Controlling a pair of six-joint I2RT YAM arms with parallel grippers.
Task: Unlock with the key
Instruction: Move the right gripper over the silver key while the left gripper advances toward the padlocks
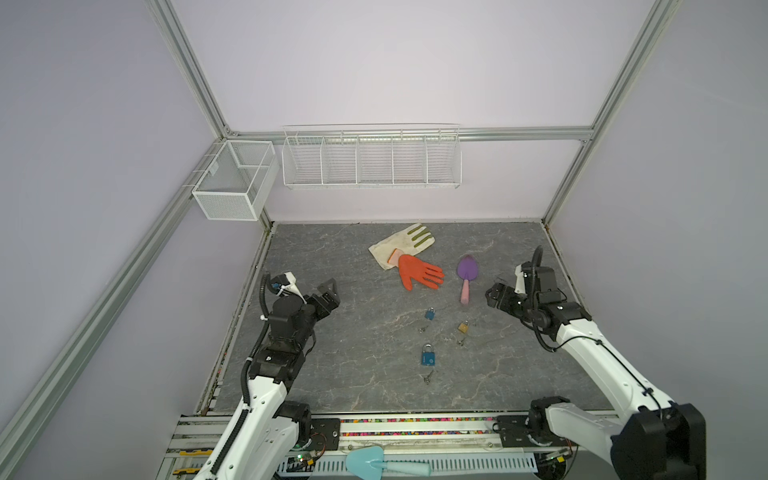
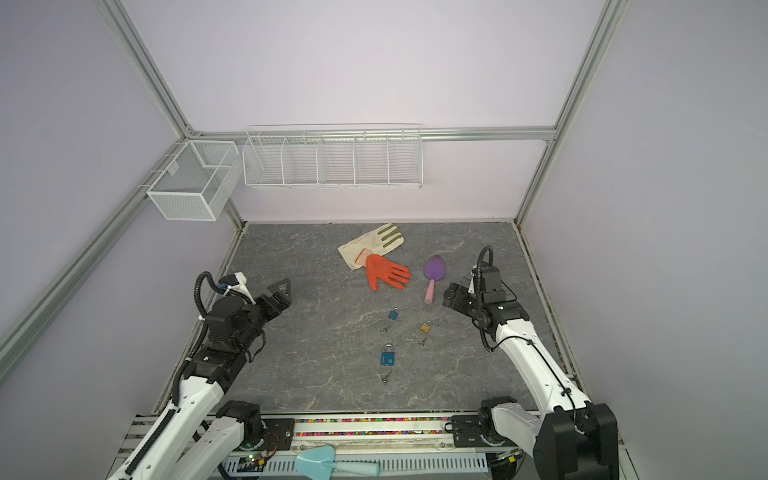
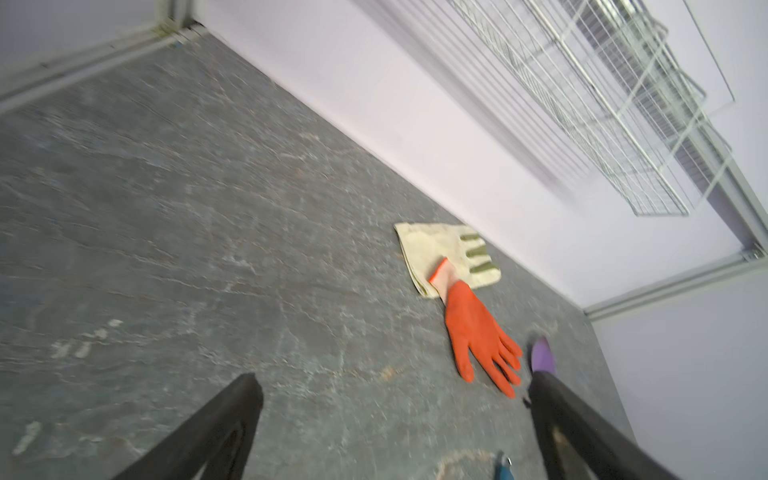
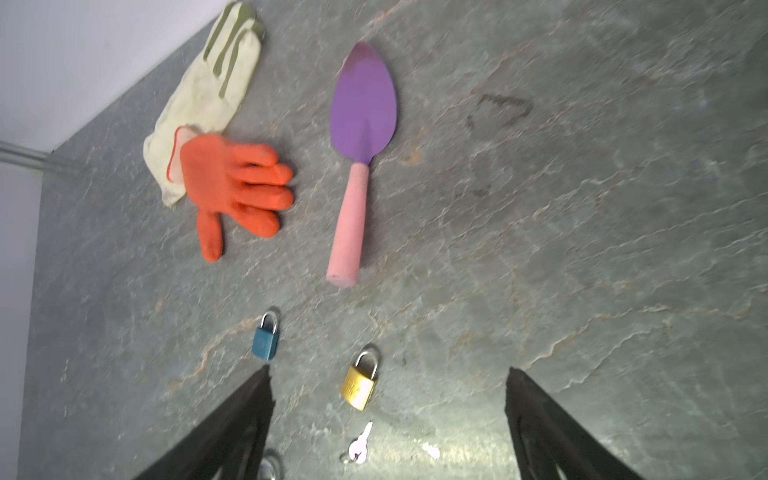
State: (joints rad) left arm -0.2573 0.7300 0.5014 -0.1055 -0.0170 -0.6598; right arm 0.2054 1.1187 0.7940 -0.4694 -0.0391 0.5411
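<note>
Key [image 4: 360, 446] lying flat on the table [image 4: 582, 249], in sight between the widely parted jaws of the right gripper [image 4: 388, 374] in the right wrist view, not yet within them and untouched. Just beyond it the gold padlock [image 4: 359, 384], shackle seated by the look of it. Nothing held by either arm: left gripper [image 1: 330, 291] spread to its widest as well, raised near the table's left edge, well apart from every lock. Further out a small blue padlock [image 4: 266, 338] with a second key [image 1: 422, 330] near it, and in a top view a large blue padlock [image 1: 427, 356] with a third key [image 1: 427, 377] just beside it; beyond those a purple trowel [image 4: 361, 137] and an orange glove [image 4: 237, 187] overlapping a cream glove [image 4: 208, 95]. Likely the reach stage, no pick begun. For a clean pick: come down over the bow by the ring, set the jaws across the thin blade, close low against the surface to stop flat metal skidding. Pair this key with the lock beside it; steady the padlock body with the other arm before inserting.
</note>
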